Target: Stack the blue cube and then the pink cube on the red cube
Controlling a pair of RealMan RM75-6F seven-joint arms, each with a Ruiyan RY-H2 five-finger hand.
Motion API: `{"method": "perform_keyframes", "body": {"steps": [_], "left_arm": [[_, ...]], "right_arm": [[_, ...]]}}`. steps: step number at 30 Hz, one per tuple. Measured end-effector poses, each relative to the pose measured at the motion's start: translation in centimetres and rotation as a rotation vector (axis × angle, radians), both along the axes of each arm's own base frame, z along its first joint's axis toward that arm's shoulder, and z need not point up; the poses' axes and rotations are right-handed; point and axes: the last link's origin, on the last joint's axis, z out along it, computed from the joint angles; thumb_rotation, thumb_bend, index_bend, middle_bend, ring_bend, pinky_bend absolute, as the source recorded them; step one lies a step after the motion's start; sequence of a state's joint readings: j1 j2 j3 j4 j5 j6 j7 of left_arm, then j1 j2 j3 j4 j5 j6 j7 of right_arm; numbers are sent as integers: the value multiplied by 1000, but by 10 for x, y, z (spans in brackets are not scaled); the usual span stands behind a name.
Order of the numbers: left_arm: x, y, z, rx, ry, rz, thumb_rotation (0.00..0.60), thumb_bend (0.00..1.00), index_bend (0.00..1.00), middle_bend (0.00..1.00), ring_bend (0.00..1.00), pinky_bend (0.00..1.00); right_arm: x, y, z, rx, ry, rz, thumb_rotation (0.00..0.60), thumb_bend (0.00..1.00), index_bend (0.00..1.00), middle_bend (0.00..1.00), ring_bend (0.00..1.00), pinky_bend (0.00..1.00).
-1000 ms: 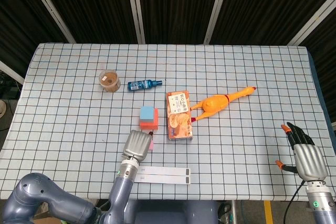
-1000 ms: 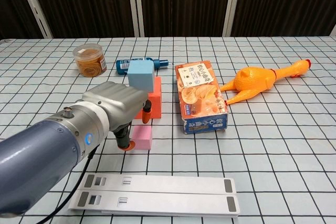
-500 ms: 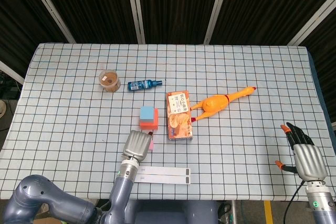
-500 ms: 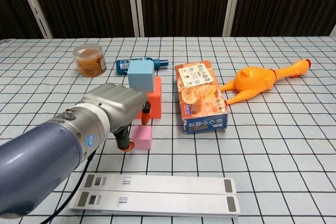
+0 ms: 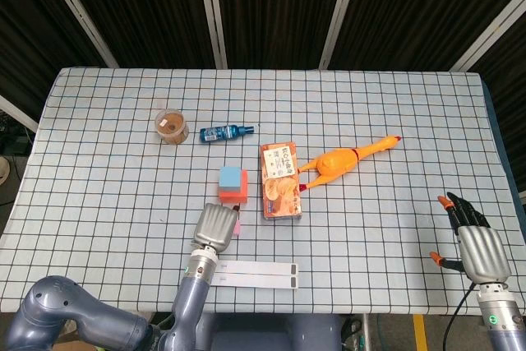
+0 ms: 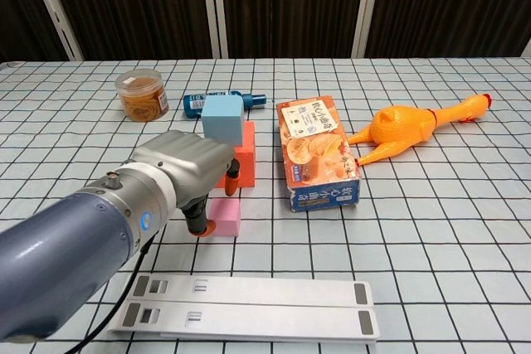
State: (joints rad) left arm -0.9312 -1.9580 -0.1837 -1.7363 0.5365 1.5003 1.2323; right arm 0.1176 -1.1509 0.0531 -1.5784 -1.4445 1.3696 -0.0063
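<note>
Left hand (image 6: 187,173) is curling over the pink cube (image 6: 225,216), grip uncertain; right hand (image 5: 477,244) is spreading open, empty. Jar (image 6: 142,94) is holding brown contents.

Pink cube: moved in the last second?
No. The pink cube sits on the same grid squares, just in front of the red cube, with the left hand at its side.
</note>
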Motion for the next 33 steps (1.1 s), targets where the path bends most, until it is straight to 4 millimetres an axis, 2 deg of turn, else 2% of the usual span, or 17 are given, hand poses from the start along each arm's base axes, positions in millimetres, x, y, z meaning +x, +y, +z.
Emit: {"method": "perform_keyframes", "body": {"steps": [33], "left_arm": [[1, -2, 0, 5, 0, -1, 600, 359, 364, 932, 770, 823]], "right_arm": [[0, 0, 0, 2, -2, -3, 600, 160, 102, 74, 103, 213]]}}
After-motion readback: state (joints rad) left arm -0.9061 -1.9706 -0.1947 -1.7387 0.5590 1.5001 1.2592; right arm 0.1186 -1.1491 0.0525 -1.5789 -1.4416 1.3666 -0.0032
